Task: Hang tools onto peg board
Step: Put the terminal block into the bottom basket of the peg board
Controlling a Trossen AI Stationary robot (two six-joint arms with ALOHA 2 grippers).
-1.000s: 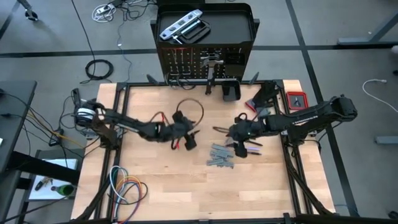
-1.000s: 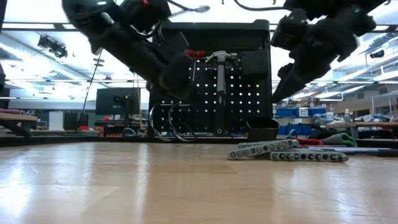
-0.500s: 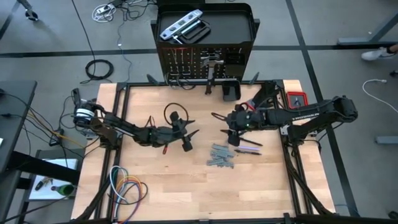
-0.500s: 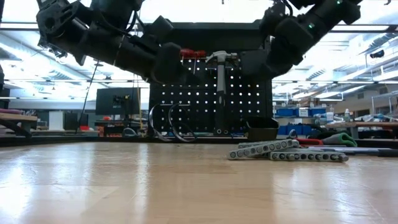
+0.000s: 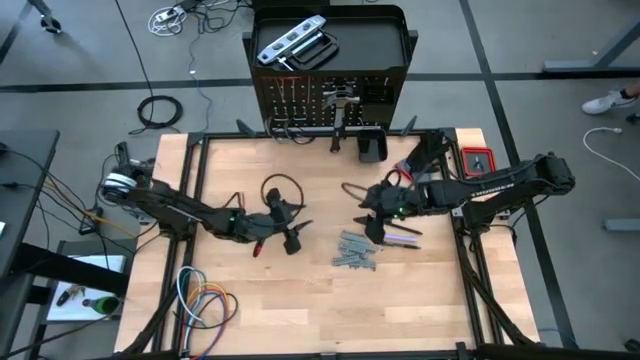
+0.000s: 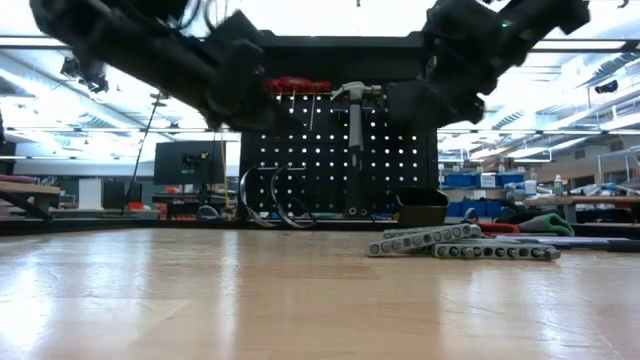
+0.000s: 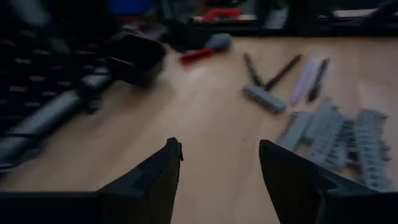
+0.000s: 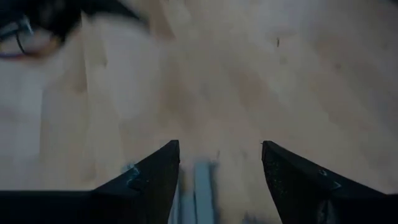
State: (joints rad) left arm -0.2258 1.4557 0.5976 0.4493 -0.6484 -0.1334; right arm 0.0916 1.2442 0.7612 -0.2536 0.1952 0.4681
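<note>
The black peg board [image 5: 330, 100] stands at the table's far edge, with a hammer [image 6: 354, 120] and red-handled tools [image 6: 295, 85] hanging on it. A silver level [image 5: 290, 42] lies on the tray on top. Grey perforated strips [image 5: 355, 252] lie in a heap on the table's middle right, with thin screwdrivers [image 7: 281, 72] beside them. My left gripper [image 5: 296, 233] hovers open left of the strips, with nothing between its fingers [image 7: 155, 180]. My right gripper [image 5: 368, 228] hangs open above the far side of the strip heap, and a grey strip [image 8: 202, 186] shows on the table below it.
A coil of coloured cables [image 5: 205, 305] lies at the near left corner. A small black box [image 5: 372, 147] stands before the peg board. A red case [image 5: 477, 160] sits at the far right. Bare wooden tabletop [image 5: 300, 310] stretches along the near side.
My left gripper has drawn back toward the table's left edge, staying open. My right gripper has risen from just above the strips and rolled at the wrist. The strips and the other tools lie where they were.
</note>
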